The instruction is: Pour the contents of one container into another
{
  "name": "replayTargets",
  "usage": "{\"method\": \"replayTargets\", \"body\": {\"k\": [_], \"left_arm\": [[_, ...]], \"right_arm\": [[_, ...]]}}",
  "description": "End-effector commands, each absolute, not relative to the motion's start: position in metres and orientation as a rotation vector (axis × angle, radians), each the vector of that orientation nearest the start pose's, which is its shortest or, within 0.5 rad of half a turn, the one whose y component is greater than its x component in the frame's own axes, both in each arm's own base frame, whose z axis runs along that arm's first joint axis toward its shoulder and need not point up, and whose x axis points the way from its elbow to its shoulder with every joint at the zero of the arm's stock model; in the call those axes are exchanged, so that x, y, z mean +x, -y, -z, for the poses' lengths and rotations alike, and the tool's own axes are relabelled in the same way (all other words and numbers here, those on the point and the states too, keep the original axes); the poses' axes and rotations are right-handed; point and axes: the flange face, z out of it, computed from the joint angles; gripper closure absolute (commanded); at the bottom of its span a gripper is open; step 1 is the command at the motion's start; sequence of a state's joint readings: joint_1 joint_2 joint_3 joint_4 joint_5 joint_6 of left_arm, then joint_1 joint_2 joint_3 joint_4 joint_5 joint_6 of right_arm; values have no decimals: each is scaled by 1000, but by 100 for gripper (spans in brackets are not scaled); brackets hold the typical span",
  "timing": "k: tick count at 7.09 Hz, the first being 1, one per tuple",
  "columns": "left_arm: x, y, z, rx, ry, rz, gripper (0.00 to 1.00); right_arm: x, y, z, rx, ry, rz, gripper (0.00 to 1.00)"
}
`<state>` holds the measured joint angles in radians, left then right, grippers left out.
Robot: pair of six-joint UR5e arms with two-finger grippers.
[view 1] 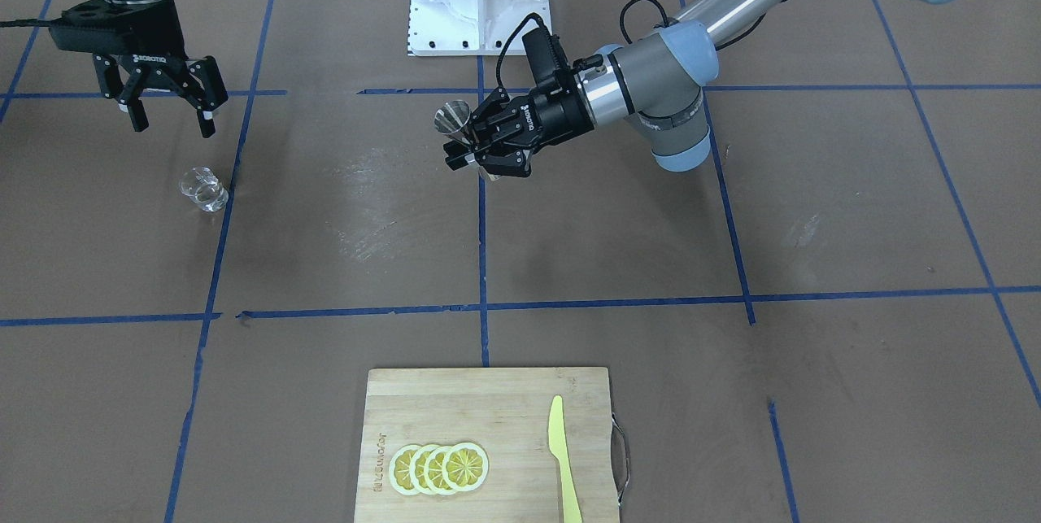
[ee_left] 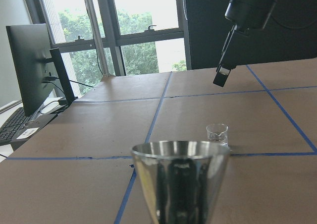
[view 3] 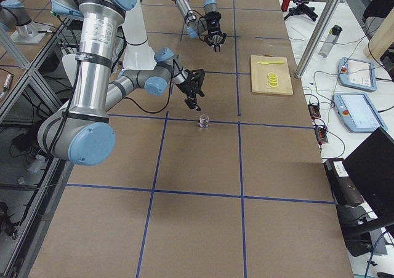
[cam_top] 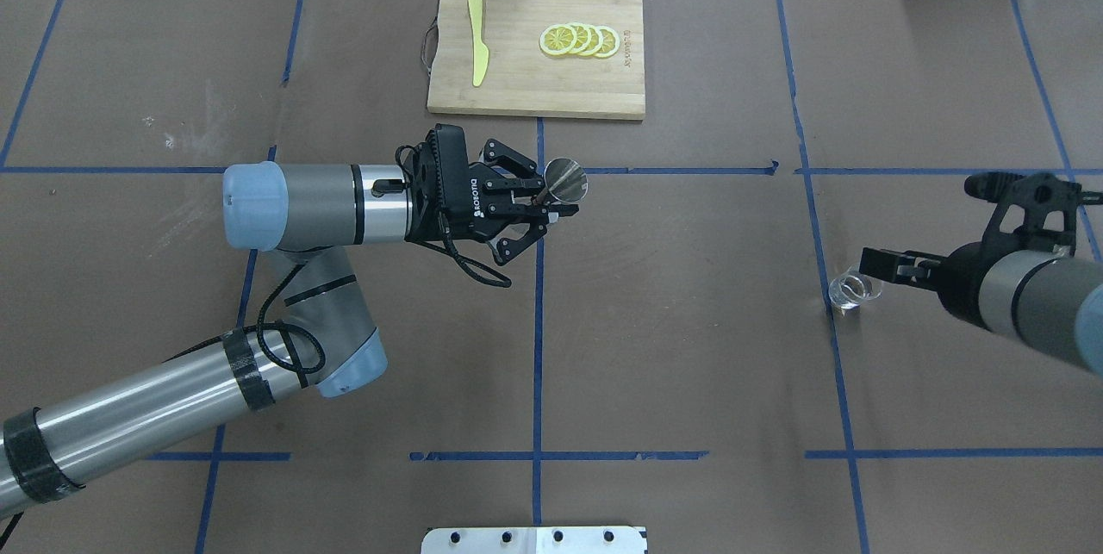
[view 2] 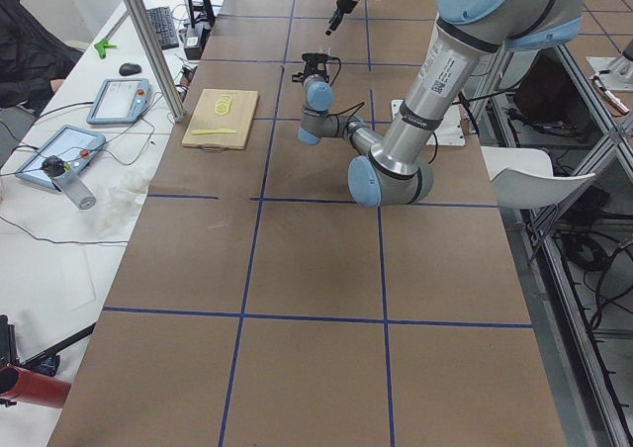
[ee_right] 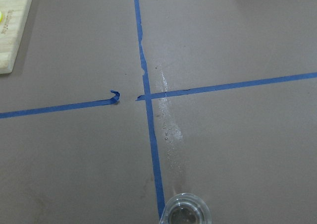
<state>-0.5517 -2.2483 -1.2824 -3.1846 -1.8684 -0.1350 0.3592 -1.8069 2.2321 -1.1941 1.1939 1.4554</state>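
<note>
Jigger (view 1: 455, 119) was clenched upright in your left gripper (view 1: 466, 154), mouth up to receive, while your right gripper (view 1: 174, 124) hung spread above the glass (view 1: 203, 188), evidently to grasp it.

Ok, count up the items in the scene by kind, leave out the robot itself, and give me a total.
glass cup: 1
metal jigger: 1
cutting board: 1
lemon slices: 4
yellow knife: 1
Total: 8
</note>
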Motion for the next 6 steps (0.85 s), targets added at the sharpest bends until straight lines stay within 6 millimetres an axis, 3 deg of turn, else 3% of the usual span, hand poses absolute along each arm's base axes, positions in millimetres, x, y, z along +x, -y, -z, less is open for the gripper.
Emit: {"method": "replayTargets", "body": {"k": [1, 2, 6], "left_arm": [[519, 442, -216, 1632, -1300, -851, 100], [519, 442, -217, 1631, -1299, -852, 100], [519, 442, -219, 1629, -1299, -852, 100]], "right_arm": [[-352, 276, -451, 738, 648, -432, 0], [-364, 271, -477, 825, 637, -436, 0], [-393, 258, -506, 951, 631, -465, 0]]}}
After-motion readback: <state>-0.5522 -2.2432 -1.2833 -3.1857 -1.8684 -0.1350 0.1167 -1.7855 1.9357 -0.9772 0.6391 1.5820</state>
